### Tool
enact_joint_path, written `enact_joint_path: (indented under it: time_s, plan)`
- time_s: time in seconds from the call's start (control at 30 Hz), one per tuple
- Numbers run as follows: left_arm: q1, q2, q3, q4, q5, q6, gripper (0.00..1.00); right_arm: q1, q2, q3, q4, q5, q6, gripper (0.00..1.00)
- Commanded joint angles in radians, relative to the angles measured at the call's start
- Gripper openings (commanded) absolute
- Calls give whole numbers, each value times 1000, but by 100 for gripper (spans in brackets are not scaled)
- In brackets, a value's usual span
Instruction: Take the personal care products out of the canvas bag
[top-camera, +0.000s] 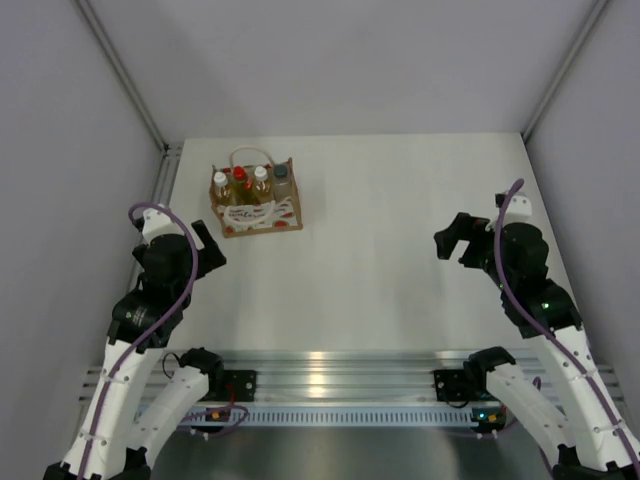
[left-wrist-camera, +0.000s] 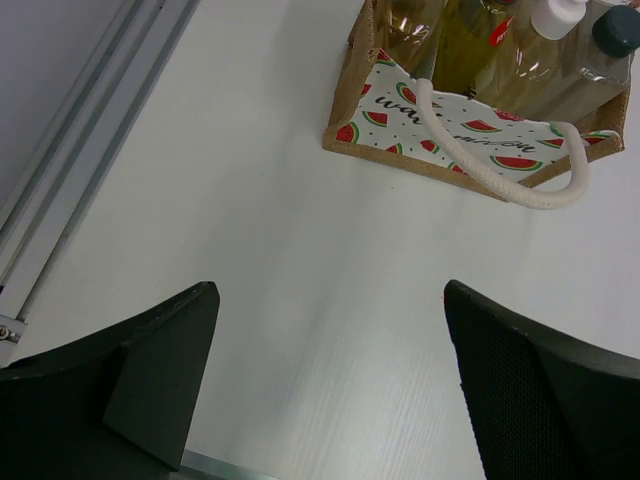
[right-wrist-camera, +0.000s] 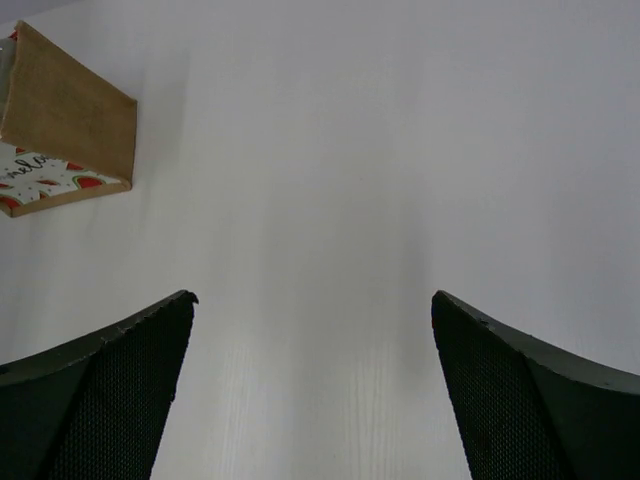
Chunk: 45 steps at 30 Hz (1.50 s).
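Note:
The canvas bag (top-camera: 258, 213) stands at the back left of the table, tan with white rope handles and a watermelon print. In it stand the bottles: an amber one with a white cap (top-camera: 219, 183), a yellow-green one with a red cap (top-camera: 240, 180), another amber one with a white cap (top-camera: 261, 177) and a clear one with a dark cap (top-camera: 281, 174). The bag also shows in the left wrist view (left-wrist-camera: 450, 130) and the right wrist view (right-wrist-camera: 60, 120). My left gripper (top-camera: 208, 248) is open and empty, in front of the bag. My right gripper (top-camera: 452, 240) is open and empty, far right of it.
The white table (top-camera: 380, 260) is walled by grey panels on the left, back and right. An aluminium rail (top-camera: 330, 385) runs along the near edge with the arm bases on it. A metal frame strip (left-wrist-camera: 70, 170) lies left of the bag.

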Motion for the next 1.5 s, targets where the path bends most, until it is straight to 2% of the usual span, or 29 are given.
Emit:
enact_joint_path:
  time_s: [0.0,0.2,0.33,0.4,0.47,0.53,0.57,0.63,0.7,0.83,1.03,1.17,1.27,1.47]
  plan:
    - [-2,-3,-1,24,2,11,98,-3,7,12,17,-11,12,99]
    - [-2,-5,6,23,-10,-23,98,-3,-2,-5,35,-53,28,100]
    - [-2,36,20,17,-24,-124,98,-3,4,-37,110,-180,71,100]
    - [-2,59,43,20,-1,-167,98,-3,31,-59,201,-254,103,99]
    - [-2,83,72,18,23,-181,98,1,65,-72,278,-392,175,99]
    - [-2,92,91,21,23,-179,98,20,145,-85,438,-486,232,99]
    - [0,93,98,20,20,-172,98,62,177,-77,480,-483,284,100]
    - [-2,87,120,18,17,-156,98,121,295,-48,558,-431,322,99]
    - [0,72,141,20,43,-123,98,229,419,24,594,-355,338,98]
    - [-2,47,157,18,54,-21,98,420,625,159,657,-73,364,93]
    - [-2,-25,82,23,10,9,98,492,896,360,714,173,431,86]
    - [-2,-32,5,23,-45,10,98,510,1080,518,694,204,470,78]
    - [-2,-43,-3,29,-30,13,98,521,1188,626,678,177,476,69]
    - [-2,-59,-12,29,-36,8,98,546,1332,765,645,152,477,55]
